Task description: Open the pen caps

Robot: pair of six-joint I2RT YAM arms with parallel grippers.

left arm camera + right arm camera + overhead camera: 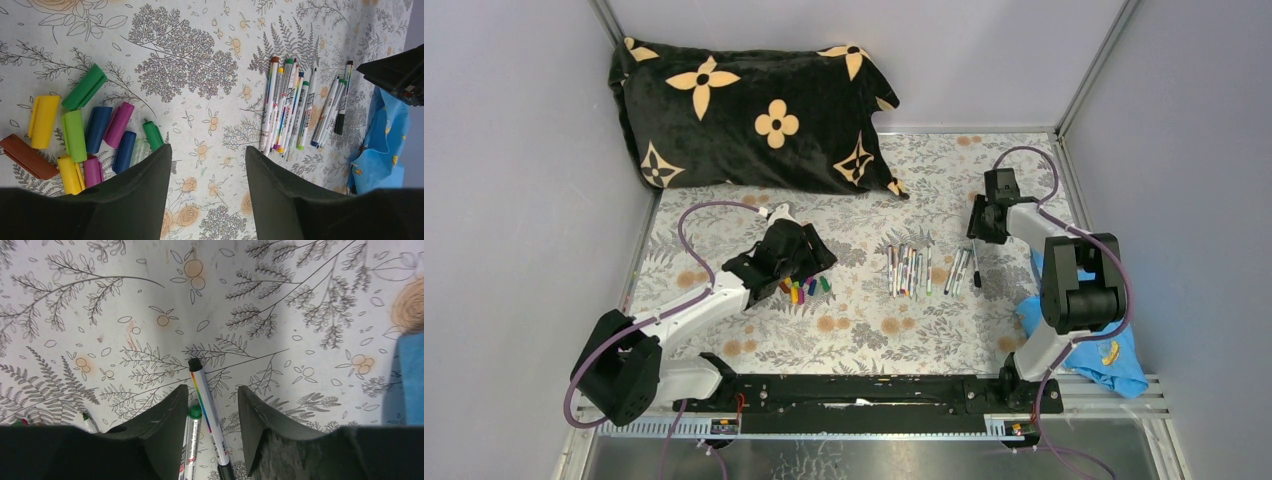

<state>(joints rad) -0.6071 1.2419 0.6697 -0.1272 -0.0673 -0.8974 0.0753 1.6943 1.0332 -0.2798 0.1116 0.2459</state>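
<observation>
Where grey walls (984,50) meet, floral tablecloth (864,335) bears pillow (744,115), pens (909,270).

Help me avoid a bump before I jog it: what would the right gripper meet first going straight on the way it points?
Probably the black-tipped pen, lying between the right gripper's open jaws beside a green-tipped pen; its height above them is unclear.

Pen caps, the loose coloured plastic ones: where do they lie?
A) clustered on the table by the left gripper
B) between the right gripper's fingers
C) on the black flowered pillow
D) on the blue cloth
A: the short coloured plastic pen caps lie bunched together close beside the left gripper, well apart from the rows of whitish-grey marker pens.
</observation>
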